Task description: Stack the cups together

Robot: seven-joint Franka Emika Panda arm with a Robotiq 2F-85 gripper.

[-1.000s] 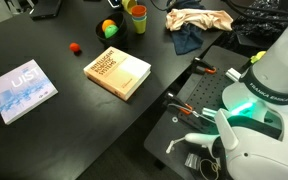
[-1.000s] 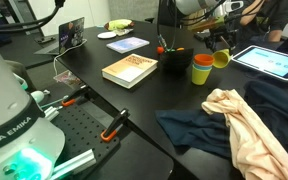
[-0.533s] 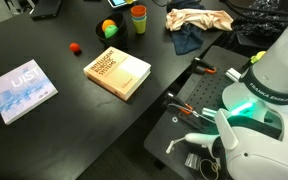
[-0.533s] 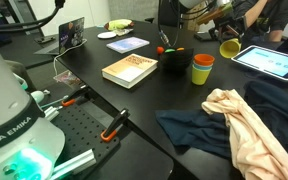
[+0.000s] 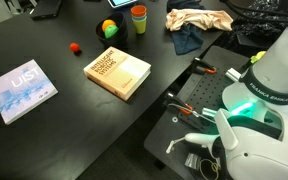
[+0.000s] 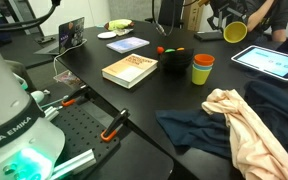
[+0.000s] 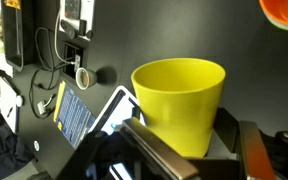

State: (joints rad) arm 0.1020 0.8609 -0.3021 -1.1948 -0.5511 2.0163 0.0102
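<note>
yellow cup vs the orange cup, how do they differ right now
The yellow cup is held in the air by the fingers; the orange cup sits nested in a green cup on the table. The yellow cup is tipped sideways; the orange cup stands upright. Both are small plain cups.

Three bright plastic cups (image 6: 202, 72), two books (image 5: 117, 72), three balls (image 5: 109, 28) and two crumpled cloths (image 5: 199, 19).
</note>
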